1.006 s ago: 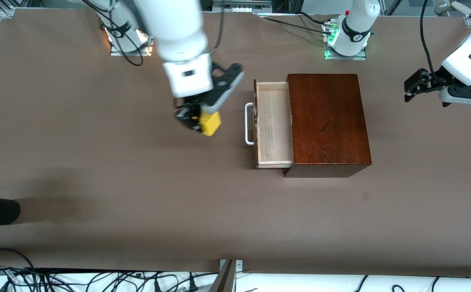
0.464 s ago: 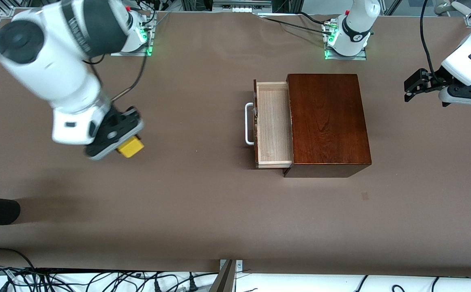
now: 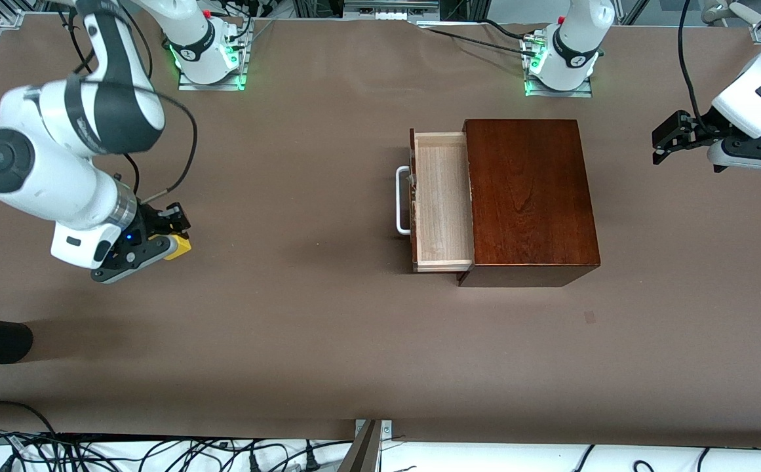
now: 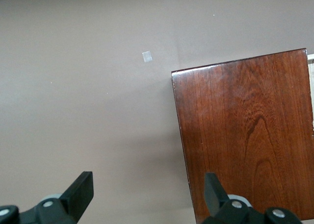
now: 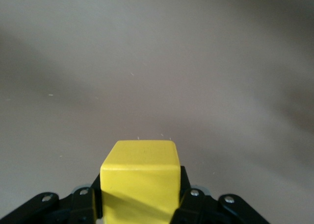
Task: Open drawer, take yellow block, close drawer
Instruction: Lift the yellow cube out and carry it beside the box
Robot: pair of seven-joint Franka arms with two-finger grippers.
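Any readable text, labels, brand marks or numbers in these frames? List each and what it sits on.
None readable.
Dark bands on the white arm joints near the bases: pale markings, too small to read.
Small pale square patch on the brown table: blank.
Dark reddish-brown wooden box, its pale-lined open drawer, small bright yellow cube: no text.

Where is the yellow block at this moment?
The yellow block is gripped by the right gripper over the bare table toward the right arm's end, well apart from the open drawer.
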